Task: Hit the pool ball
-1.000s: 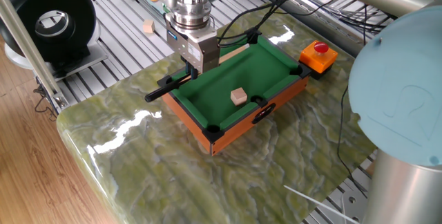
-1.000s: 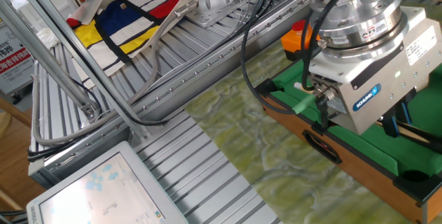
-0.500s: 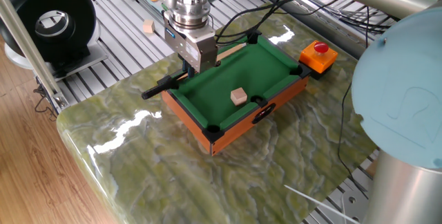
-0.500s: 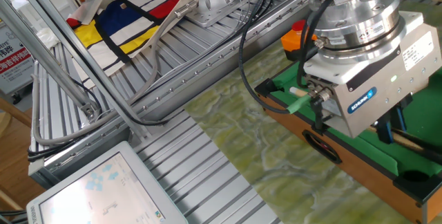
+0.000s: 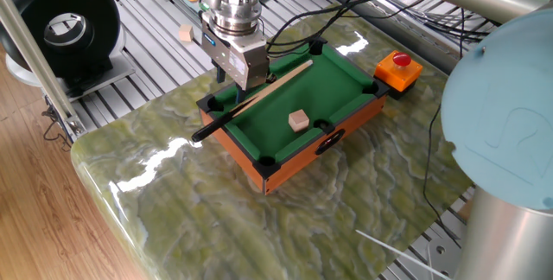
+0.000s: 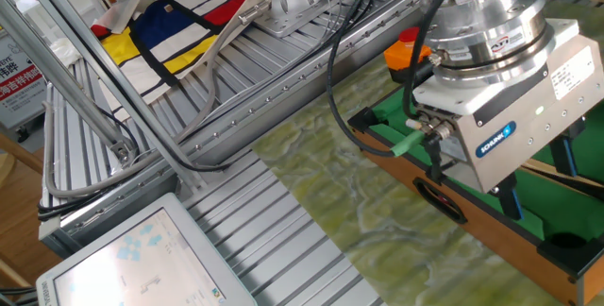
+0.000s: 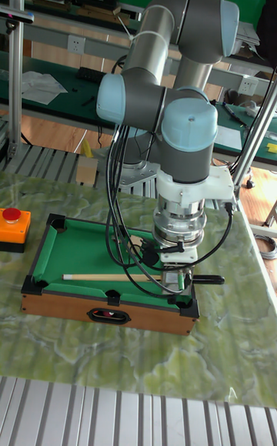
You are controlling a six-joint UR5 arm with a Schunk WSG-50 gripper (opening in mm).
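My gripper hangs over the near-left end of the small green pool table, open over a wooden cue stick. The cue lies diagonally over the felt, its black handle sticking out past the left rim and its tip pointing toward the far corner. A tan wooden cube rests on the felt near the front side pocket. The pool ball shows on the felt in none of the views. In the tall fixed view the cue lies level along the table's length. The other fixed view shows the gripper from close up.
A red button on an orange box sits beyond the table's far end. Another tan cube lies on the aluminium rails behind. Cables trail from the arm over the table's back. A black reel stands at the left.
The gripper has shifted a little to the left and turned the cue. Its handle end swung toward the front, and the shaft now lies diagonally over the felt.
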